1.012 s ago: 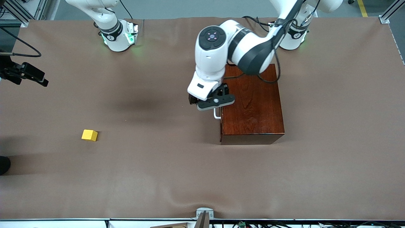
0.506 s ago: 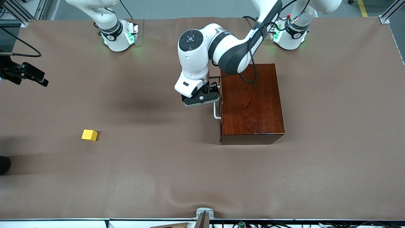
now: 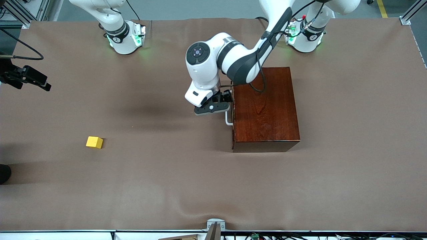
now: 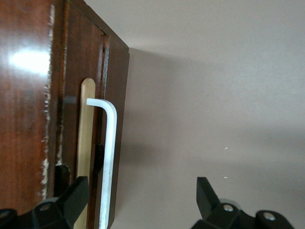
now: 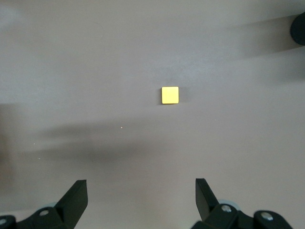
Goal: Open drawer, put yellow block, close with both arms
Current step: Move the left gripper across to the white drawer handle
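Brown bench (image 3: 166, 186), 2 arms. Over the last second the left gripper (image 3: 212, 107) swung off the box top (image 3: 263, 106) and dropped in front of the drawer (image 4: 71, 109); its fingers (image 4: 71, 202) now stand apart, still above the white handle (image 4: 110, 157), not yet clamped. Drawer still shut, so the grab-and-pull looks next. Right gripper (image 5: 140, 202) waits spread wide above the yellow block (image 3: 94, 142), which sits well apart toward the right arm's end.
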`<state>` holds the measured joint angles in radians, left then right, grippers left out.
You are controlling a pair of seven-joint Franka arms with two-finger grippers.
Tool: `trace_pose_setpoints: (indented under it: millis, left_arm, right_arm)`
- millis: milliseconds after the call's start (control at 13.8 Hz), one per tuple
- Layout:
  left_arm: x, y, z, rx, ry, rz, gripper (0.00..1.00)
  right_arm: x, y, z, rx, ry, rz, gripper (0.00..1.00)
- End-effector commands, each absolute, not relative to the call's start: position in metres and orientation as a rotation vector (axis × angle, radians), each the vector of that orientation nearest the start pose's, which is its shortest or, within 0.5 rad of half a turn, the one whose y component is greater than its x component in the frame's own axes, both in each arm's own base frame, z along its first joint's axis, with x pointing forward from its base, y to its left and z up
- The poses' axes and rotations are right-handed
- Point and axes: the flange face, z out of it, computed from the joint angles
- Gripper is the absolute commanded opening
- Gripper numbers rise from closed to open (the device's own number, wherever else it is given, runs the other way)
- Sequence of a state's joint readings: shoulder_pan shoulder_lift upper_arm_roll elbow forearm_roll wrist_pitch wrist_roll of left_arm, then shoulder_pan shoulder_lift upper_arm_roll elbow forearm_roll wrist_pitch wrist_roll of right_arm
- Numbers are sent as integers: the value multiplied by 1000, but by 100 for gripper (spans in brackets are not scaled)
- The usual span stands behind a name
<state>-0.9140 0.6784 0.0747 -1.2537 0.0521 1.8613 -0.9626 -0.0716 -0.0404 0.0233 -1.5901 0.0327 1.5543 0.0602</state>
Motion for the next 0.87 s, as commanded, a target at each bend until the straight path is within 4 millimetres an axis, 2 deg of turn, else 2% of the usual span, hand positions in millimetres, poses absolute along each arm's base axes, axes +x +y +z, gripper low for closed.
trace_pose_setpoints:
  millis: [0,578,795]
  left_arm:
    - [485,-553,346,-2994,-94,-53,100]
    - [481,-543,309,-2904,-92,52,100]
    - [482,-546,299,-2904,-88,54,100]
  right_arm:
    - [539,-21,641,-3114,150,-19,100]
    - [539,-23,641,-3114,152,-17,100]
    - [539,-21,640,-3115,147,-14,100]
